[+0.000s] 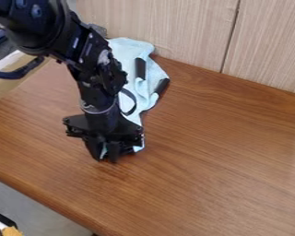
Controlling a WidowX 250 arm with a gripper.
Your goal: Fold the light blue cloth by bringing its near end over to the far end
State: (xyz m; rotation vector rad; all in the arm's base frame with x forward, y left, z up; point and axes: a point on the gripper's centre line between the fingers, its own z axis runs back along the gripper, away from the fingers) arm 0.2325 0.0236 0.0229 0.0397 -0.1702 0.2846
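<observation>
Wooden table (217,184) under a black gripper (109,156) and a pale blue cloth (152,76).
Gripper low at left, jaws' state impossible to tell; cloth crumpled behind it toward the wall (168,27), two black pieces (140,68) on it.

The light blue cloth (126,47) lay rumpled and elongated on the brown wooden table (217,161), its wide, creased end near the back edge. Its nearer part ran down behind my black tool (107,159), pale edges showing beside it. Two short black pieces (140,68) lay against its folds.
</observation>
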